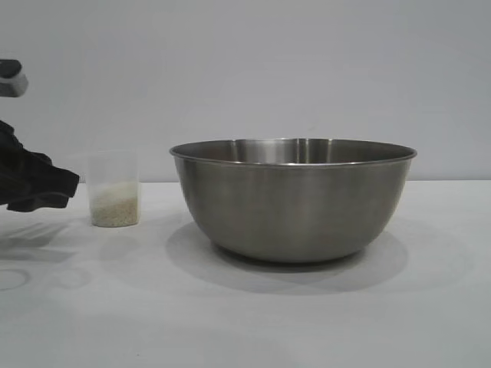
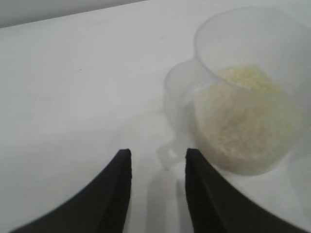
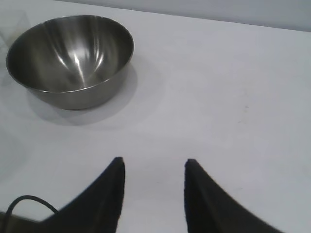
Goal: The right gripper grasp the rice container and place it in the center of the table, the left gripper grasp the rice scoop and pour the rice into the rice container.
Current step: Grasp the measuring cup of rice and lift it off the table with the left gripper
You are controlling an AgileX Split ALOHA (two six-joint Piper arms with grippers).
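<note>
The rice container (image 1: pixel 295 203), a large steel bowl, stands upright in the middle of the white table (image 1: pixel 430 307) and looks empty in the right wrist view (image 3: pixel 73 58). To its left stands the rice scoop (image 1: pixel 115 192), a clear cup about half full of rice (image 1: pixel 115 205). My left gripper (image 1: pixel 73 192) hangs just left of the scoop, open. In the left wrist view the scoop's loop handle (image 2: pixel 171 154) lies just ahead of the gap between the tips of the left gripper (image 2: pixel 158 153), not pinched. My right gripper (image 3: pixel 153 162) is open over bare table, well away from the bowl.
A plain grey wall stands behind the table. Bare tabletop stretches in front of the bowl and to its right. A black cable (image 3: pixel 29 201) loops beside the right gripper's finger.
</note>
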